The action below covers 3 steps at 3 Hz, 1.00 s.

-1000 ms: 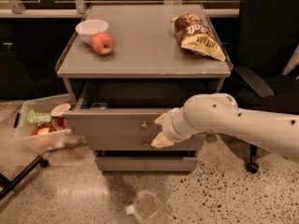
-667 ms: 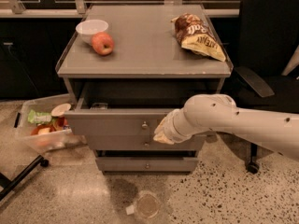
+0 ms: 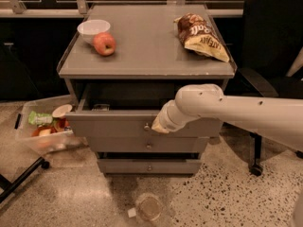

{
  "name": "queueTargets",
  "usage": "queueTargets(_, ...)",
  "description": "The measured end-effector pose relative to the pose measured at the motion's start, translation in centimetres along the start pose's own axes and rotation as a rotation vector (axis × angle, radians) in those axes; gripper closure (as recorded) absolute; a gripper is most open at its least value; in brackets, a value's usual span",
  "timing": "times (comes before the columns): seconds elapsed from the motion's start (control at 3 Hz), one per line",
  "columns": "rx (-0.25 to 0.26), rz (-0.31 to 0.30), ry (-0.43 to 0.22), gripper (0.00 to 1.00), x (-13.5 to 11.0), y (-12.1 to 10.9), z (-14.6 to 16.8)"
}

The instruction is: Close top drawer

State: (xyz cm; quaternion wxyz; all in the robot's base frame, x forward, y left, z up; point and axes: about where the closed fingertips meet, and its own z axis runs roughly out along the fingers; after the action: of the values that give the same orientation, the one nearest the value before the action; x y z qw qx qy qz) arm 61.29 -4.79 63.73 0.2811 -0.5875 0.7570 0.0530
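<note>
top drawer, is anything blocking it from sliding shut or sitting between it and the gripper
Nothing visible does. The gripper is right at the front of the top drawer, just beside its knob. The only thing seen inside is a small white card, lying low in it.

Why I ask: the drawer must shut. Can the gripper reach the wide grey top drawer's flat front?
Likely yes: the gripper is at the top drawer front, beside its metal knob; nothing intervenes.

pincer (image 3: 157, 125) at top drawer (image 3: 109, 124) front, arm (image 3: 255, 111) cropped right
</note>
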Motion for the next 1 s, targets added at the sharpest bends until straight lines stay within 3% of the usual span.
queueTargets(1.0,0.071,0.04,0.013,1.0,-0.3,-4.3,-0.5)
